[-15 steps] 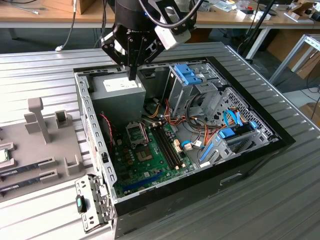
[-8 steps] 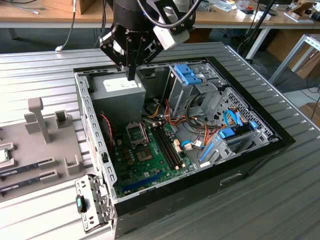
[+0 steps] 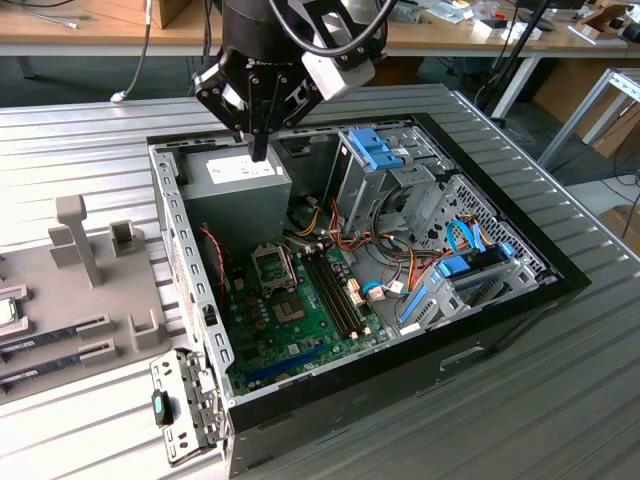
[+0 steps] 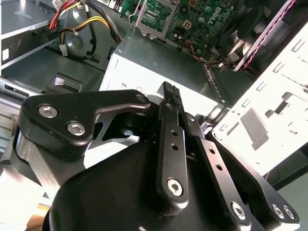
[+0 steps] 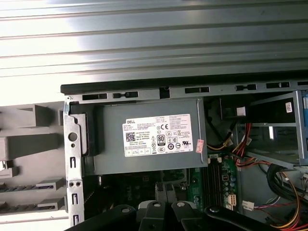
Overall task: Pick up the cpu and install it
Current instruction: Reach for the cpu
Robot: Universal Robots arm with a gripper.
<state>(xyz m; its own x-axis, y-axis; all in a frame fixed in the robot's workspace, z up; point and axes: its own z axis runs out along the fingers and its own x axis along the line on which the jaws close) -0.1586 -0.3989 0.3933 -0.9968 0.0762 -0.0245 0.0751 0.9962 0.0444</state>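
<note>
The gripper (image 3: 259,151), fingers pressed together with nothing between them, hangs above the power supply (image 3: 232,182) in a corner of the open computer case (image 3: 400,400). The cpu (image 3: 8,312) lies on the grey fixture plate (image 3: 50,290) by the table (image 3: 80,130) edge at the exterior view's left, well apart from the gripper.

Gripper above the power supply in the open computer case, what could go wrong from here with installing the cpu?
The gripper hangs shut close above the power supply; a sideways move could clip the case wall. Loose red and orange cables lie beside the socket and might snag an approach. The cpu lies on the grey tray at the exterior view's left edge, outside the case, so the carry crosses that wall.
</note>
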